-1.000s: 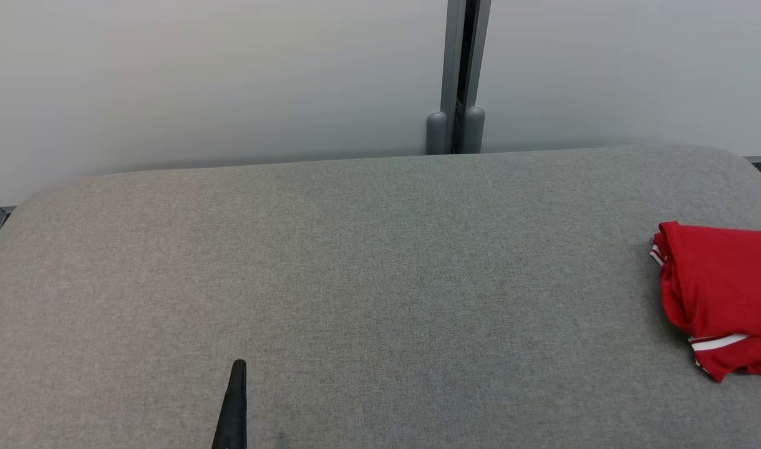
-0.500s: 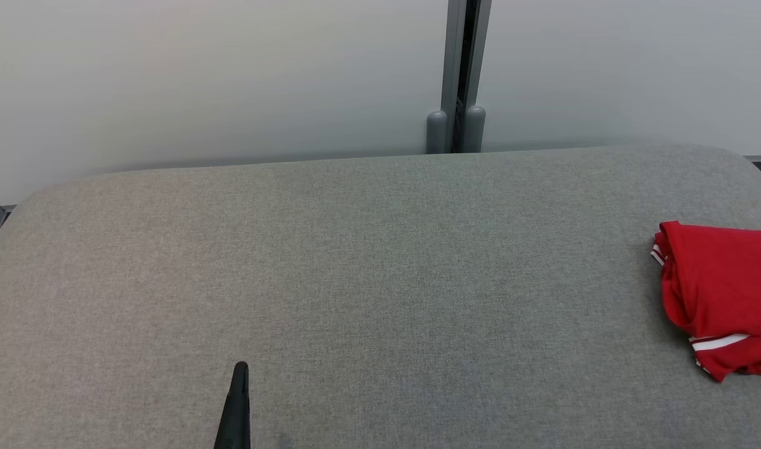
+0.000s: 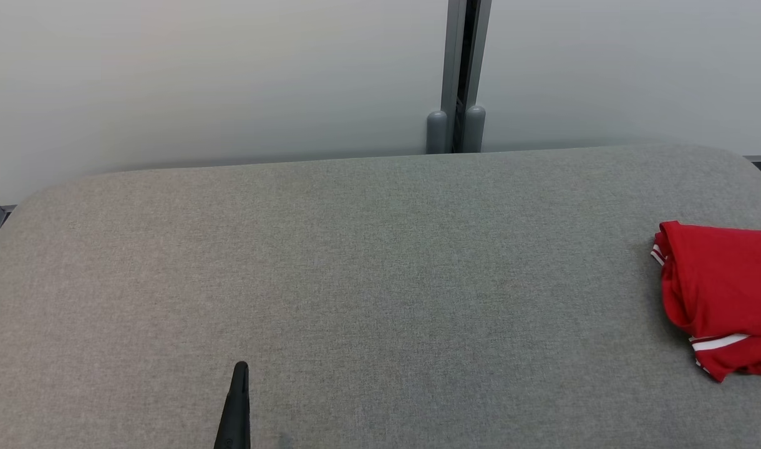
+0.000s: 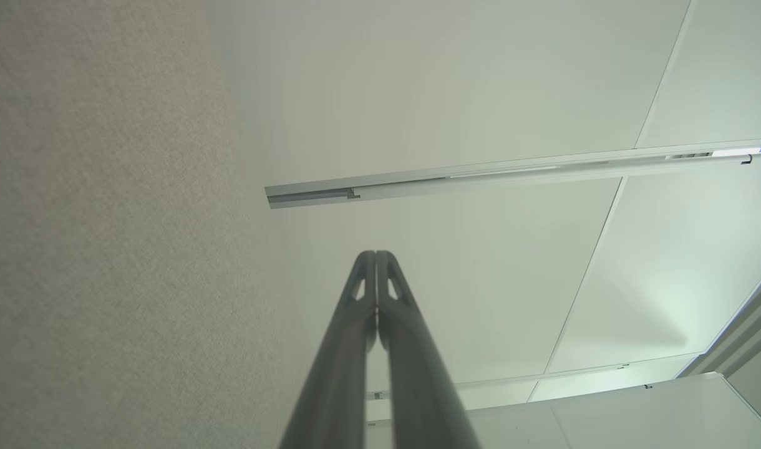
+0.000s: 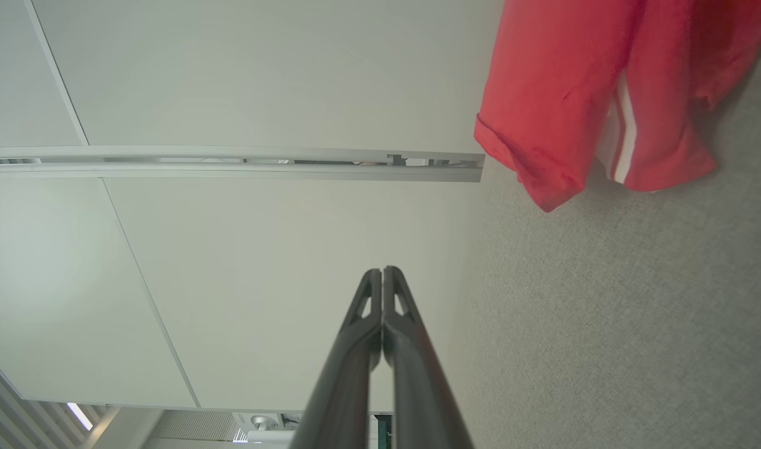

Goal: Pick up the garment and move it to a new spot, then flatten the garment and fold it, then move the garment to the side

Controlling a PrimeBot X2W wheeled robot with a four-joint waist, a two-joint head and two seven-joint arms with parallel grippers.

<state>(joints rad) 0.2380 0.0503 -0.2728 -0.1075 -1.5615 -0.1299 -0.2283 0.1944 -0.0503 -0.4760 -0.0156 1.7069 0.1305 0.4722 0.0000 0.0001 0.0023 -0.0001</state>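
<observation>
A wide grey fabric-covered table [image 3: 355, 262] spans the head view, with a pale wall [image 3: 199, 75] behind it. A red garment [image 3: 720, 293] with white stripes lies in a loosely folded bundle on the table at the right edge of the frame, partly cut off. At the lower left, the dark tip of the left gripper [image 3: 239, 369] rises from the bottom edge, well apart from the cloth. The left wrist view shows its two fingers pressed together, holding nothing. In the right wrist view the right gripper [image 5: 382, 272] is likewise closed and empty, with the garment at the upper right of that frame, near but untouched. The bundle appears set aside after folding, and both arms seem to sit clear so as not to disturb it.
</observation>
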